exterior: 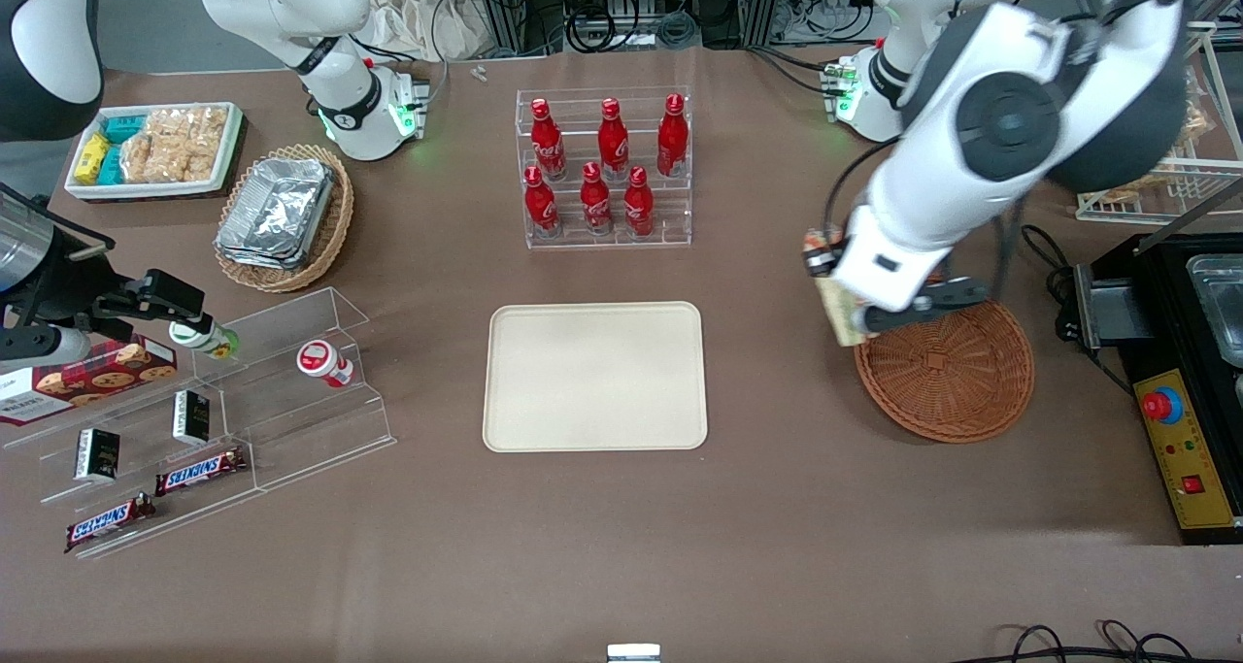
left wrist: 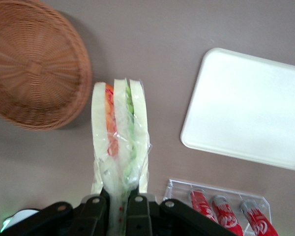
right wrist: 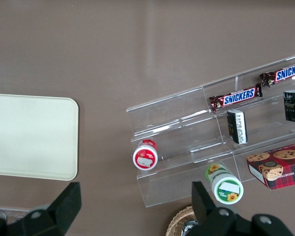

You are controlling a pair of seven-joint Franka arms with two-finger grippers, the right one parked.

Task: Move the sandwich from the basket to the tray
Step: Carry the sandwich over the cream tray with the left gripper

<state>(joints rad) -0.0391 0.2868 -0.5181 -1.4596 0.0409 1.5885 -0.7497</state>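
one tray (exterior: 595, 376), one basket (exterior: 947, 370), one sandwich (left wrist: 119, 140). the gripper (left wrist: 122, 206) is clamped on the sandwich, lifted above the basket's rim, tray well apart. only the wrist view shows its orange and green layers.

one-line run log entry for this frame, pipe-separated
phase: carry | gripper: shut on sandwich, lifted above table beside basket | basket: holds nothing | tray: bare, sandwich not yet placed

left gripper (left wrist: 119, 206) raised, fingers (left wrist: 136, 209) clamped
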